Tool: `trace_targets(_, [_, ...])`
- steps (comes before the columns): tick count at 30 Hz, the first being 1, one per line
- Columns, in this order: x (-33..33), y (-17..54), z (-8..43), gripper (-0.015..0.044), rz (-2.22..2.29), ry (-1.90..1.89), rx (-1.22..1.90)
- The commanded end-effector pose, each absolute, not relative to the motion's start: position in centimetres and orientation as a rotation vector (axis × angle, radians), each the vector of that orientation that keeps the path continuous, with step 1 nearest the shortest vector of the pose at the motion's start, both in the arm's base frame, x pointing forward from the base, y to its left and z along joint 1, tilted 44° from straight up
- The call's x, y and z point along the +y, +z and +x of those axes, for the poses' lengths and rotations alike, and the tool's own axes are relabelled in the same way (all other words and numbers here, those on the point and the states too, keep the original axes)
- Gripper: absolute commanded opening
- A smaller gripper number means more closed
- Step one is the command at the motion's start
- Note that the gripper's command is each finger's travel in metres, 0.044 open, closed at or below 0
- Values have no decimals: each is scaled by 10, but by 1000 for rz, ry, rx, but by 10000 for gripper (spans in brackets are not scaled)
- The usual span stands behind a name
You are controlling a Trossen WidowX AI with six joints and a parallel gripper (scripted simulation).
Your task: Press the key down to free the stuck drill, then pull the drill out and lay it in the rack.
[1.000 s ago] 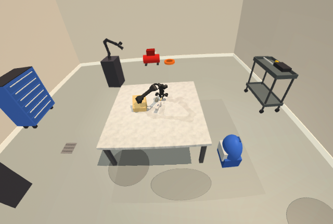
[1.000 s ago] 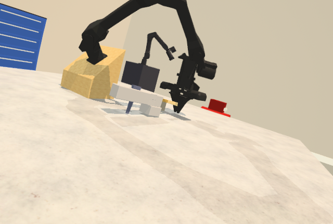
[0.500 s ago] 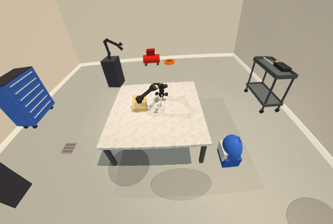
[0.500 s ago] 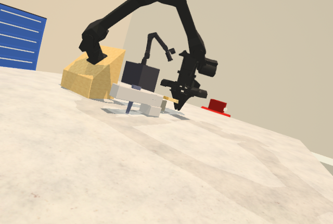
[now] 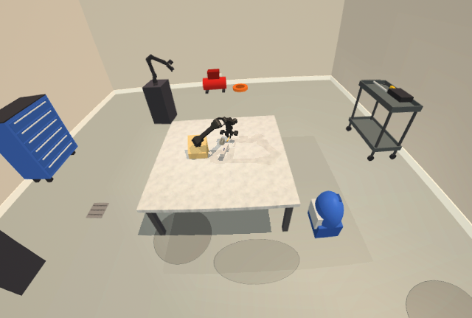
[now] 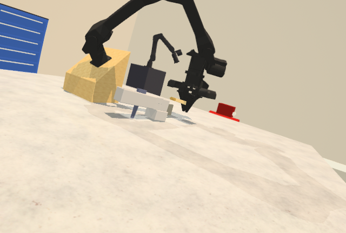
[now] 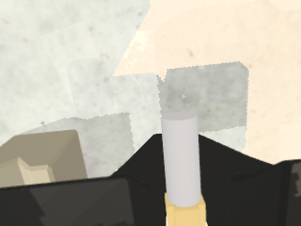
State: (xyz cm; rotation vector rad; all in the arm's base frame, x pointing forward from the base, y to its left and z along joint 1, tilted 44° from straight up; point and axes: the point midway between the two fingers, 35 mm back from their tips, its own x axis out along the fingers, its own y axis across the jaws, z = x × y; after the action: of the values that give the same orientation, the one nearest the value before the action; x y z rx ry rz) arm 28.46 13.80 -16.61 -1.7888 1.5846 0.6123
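Wedge block (image 5: 198, 150) (image 6: 80, 85) on table (image 5: 220, 177) (image 6: 167, 174), under arm base.

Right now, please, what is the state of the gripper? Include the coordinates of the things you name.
Gripper (image 6: 185, 110) (image 7: 172, 141): closed on the drill (image 6: 178, 100) (image 7: 182, 160), its grey shank and yellow part showing between the fingers.

Open air right of gripper (image 5: 228, 138) (image 6: 185, 110) (image 7: 182, 160), above table. Left side crowded: tan block (image 5: 221, 141) (image 6: 170, 109) (image 7: 52, 151) near fingertips, raised white bar (image 5: 223, 150) (image 6: 142, 97) nearer, yellow base (image 5: 197, 151) (image 6: 79, 86) farther left. Under bar, low gap interrupted by blue pin (image 6: 134, 111).
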Motion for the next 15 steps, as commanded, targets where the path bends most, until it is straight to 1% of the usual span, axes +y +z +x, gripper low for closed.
trace_targets(1, [140, -164, 284, 0, -1783, 613, 1586])
trace_targets(15, [146, -157, 283, 0, -1783, 613, 1586])
